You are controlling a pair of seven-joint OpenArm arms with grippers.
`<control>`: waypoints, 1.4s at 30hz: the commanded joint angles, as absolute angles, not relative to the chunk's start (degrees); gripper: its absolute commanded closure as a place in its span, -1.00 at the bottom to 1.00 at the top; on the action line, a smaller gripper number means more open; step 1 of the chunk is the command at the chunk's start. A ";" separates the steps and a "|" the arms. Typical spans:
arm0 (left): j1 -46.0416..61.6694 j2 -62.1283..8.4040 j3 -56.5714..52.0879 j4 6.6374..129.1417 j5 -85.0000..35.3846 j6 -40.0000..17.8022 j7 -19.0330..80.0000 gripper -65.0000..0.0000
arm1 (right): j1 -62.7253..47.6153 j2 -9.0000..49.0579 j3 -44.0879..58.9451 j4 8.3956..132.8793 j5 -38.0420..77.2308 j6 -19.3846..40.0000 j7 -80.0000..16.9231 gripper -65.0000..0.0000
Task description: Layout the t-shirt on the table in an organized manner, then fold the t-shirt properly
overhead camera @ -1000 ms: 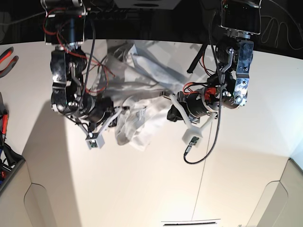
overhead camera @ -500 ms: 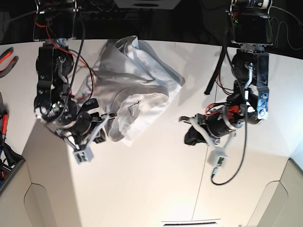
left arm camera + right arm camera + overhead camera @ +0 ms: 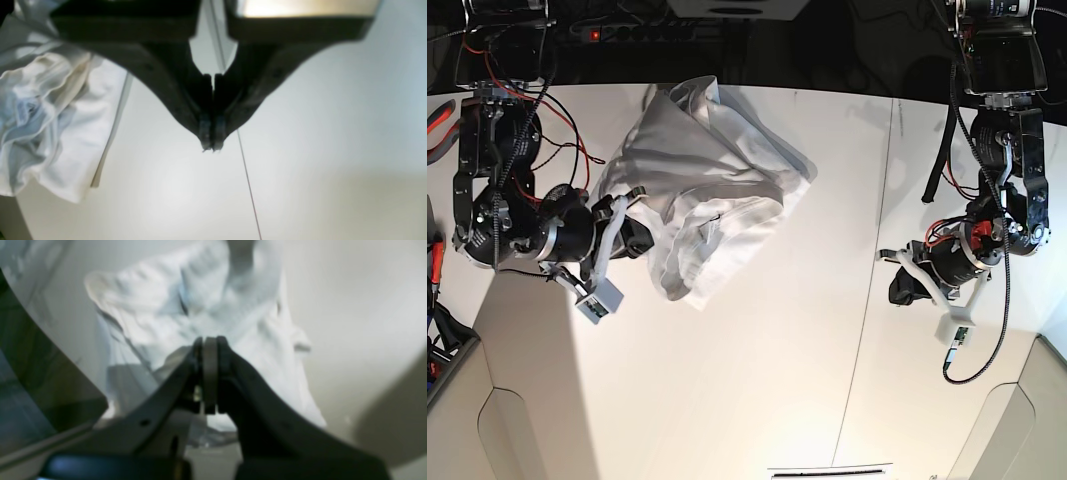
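Under bunched t-shirt, sleeves hidden.

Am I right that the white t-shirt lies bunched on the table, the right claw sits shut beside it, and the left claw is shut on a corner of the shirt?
Not quite. The left claw is shut on nothing: the left wrist view shows only bare table under it, the t-shirt well clear. The right claw is indeed shut beside the bunched shirt.

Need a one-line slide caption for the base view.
Both grippers shut and empty, left and right, flanking the crumpled t-shirt on the table.
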State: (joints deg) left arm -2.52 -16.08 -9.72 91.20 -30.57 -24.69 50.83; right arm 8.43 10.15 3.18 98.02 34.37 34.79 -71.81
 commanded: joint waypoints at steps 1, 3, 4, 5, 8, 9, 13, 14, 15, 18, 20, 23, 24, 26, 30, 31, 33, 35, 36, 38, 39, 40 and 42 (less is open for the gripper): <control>-3.49 -16.71 -9.89 92.38 -31.57 -25.10 49.67 1.00 | 9.61 10.57 3.01 98.91 36.84 35.70 -71.00 1.00; -3.49 -16.69 -9.89 92.38 -32.56 -25.10 49.67 1.00 | 9.72 10.61 1.65 98.59 37.54 36.45 -70.91 1.00; -3.49 -16.69 -9.89 92.38 -33.21 -25.10 49.69 1.00 | 9.82 10.61 0.45 98.13 37.47 36.45 -70.48 1.00; -3.49 -16.67 -9.89 92.38 -33.78 -25.10 49.67 1.00 | 9.98 10.61 -0.95 97.45 37.43 36.42 -69.93 1.00; -3.51 -16.67 -9.89 92.38 -34.30 -25.10 49.52 1.00 | 10.09 10.61 -5.85 93.62 33.67 36.27 -64.95 1.00; -3.51 -16.69 -9.89 92.38 -34.30 -25.10 49.52 1.00 | 10.13 10.61 -7.33 91.66 30.83 36.21 -62.33 1.00; -3.46 -16.69 -9.89 92.36 -34.26 -25.10 49.56 1.00 | 11.25 10.48 -10.00 81.78 20.69 34.94 -54.92 1.00; -3.49 -16.69 -9.89 92.36 -34.24 -25.10 49.56 1.00 | 11.97 10.41 -9.93 78.98 19.35 34.50 -54.35 1.00; -3.46 -16.69 -9.89 92.36 -34.24 -25.10 49.56 1.00 | 12.73 10.31 -9.74 76.20 18.31 33.56 -53.69 1.00; -3.49 -16.69 -9.89 92.36 -34.11 -25.10 49.52 1.00 | 14.90 10.26 -8.10 68.64 16.40 28.08 -52.21 1.00; -3.49 -16.69 -9.87 92.36 -34.11 -25.10 49.52 1.00 | 15.68 10.28 -5.74 65.49 14.26 22.76 -50.94 1.00; -3.49 -16.69 -9.89 92.36 -34.11 -25.10 49.50 1.00 | 15.53 10.28 -0.30 64.31 10.81 15.00 -49.06 1.00; -3.49 -16.67 -9.89 92.36 -34.11 -25.10 49.50 1.00 | 15.53 10.28 1.74 64.34 10.13 12.45 -49.04 1.00; -3.49 -16.67 -9.87 92.36 -34.11 -25.10 49.50 1.00 | 15.51 10.28 5.91 64.34 8.80 8.40 -49.25 1.00; -3.49 -16.67 -9.89 92.36 -34.11 -25.10 49.50 1.00 | 15.51 10.28 13.23 64.38 7.64 5.04 -49.25 1.00; -3.49 -16.67 -9.89 92.36 -34.13 -25.12 49.50 1.00 | 15.51 10.28 14.81 64.38 7.62 4.58 -49.23 1.00; -3.49 -16.67 -9.89 92.36 -34.13 -25.10 49.52 1.00 | 15.51 10.28 17.54 64.38 7.70 4.60 -48.58 1.00; -3.49 -16.67 -9.89 92.36 -34.13 -25.10 49.47 1.00 | 15.53 10.28 19.42 64.40 7.70 4.67 -47.86 1.00; -3.49 -16.67 -9.89 92.36 -34.13 -25.10 49.41 1.00 | 15.53 10.28 19.99 64.58 7.73 4.69 -47.72 1.00; -3.49 -16.69 -9.89 92.36 -34.30 -25.10 48.53 1.00 | 15.53 10.28 20.25 65.41 7.73 4.67 -47.75 1.00; -3.51 -16.69 -9.89 92.36 -34.70 -25.10 47.83 1.00 | 15.53 10.28 20.25 66.17 7.79 4.67 -47.75 1.00; -3.53 -16.69 -9.89 92.36 -35.29 -25.10 47.22 1.00 | 15.55 10.28 20.25 67.16 7.94 4.67 -47.75 1.00; -3.53 -16.67 -9.89 92.36 -36.51 -25.10 45.63 1.00 | 15.55 10.28 20.25 70.08 7.92 4.69 -47.75 1.00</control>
